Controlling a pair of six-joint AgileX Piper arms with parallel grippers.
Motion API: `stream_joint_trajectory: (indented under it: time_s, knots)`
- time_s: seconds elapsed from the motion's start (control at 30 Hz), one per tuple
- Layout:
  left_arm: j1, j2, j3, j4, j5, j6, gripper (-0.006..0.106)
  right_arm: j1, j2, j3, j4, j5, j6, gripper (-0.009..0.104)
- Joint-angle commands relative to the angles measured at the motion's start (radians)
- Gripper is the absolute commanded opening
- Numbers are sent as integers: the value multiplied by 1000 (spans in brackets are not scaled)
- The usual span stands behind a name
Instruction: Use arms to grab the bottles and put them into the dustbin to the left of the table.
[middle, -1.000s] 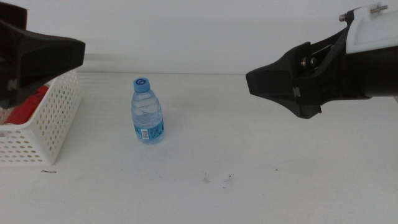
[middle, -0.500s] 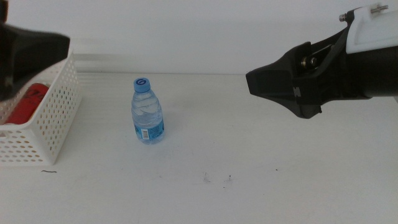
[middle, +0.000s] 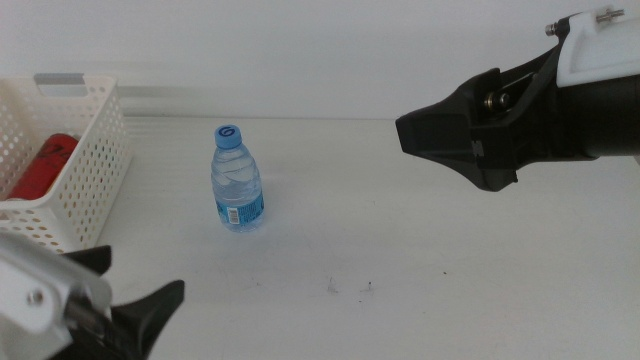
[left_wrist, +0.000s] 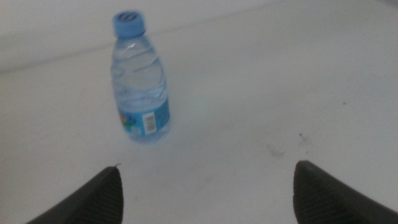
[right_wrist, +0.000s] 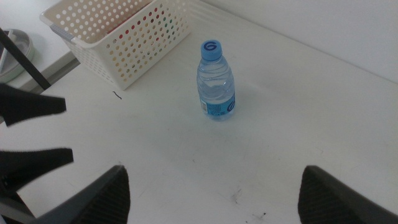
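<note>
Standing upright on the table (middle: 420, 220) is the water bottle (middle: 237, 180), blue cap on, left of the middle and nearer the back edge, just beside the dustbin (middle: 85, 190) at the table's left edge, which has a red can (middle: 45, 165) lying in it. Left gripper (left_wrist: 205, 186) sits low at the front-left corner, jaws spread wide with nothing in them, bottle ahead of them. Right gripper (right_wrist: 211, 186) hangs above the right side, also wide open and empty, well apart from the bottle.

we see bare table (middle: 420, 250) all round the upright water bottle (middle: 237, 180); only the dustbin (middle: 85, 170) stands near, on its left, not touching it.
</note>
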Motion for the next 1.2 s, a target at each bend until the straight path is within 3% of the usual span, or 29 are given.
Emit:
stream_joint_trajectory:
  time_s: [0.0, 0.03, 0.13, 0.2, 0.63, 0.9, 1.0, 1.17]
  knots:
    - [-71, -13, 53, -14, -153, -9, 94, 2, -4, -6, -11, -4, -1, 91]
    - [-87, -10, 64, 15, -183, -15, 94, 2, -4, -6, -11, -4, -1, 91]
    - [-115, -2, 100, 208, -297, -164, 94, 2, -4, -6, -11, -4, -1, 91]
    - [-115, 1, 133, 270, -354, -268, 94, 2, -4, -6, -11, -4, -1, 91]
    - [-52, 21, 182, 257, -390, -271, 94, 2, -4, -6, -11, -4, -1, 91]
    - [-52, 21, 184, 314, -399, -205, 94, 2, -4, -6, -11, -4, -1, 91]
    - [-52, 61, 230, 328, -500, -189, 93, 2, -4, -6, -11, -4, -1, 91]
    - [-52, 209, 294, 248, -750, -200, 92, 2, -4, -6, -11, -4, -1, 91]
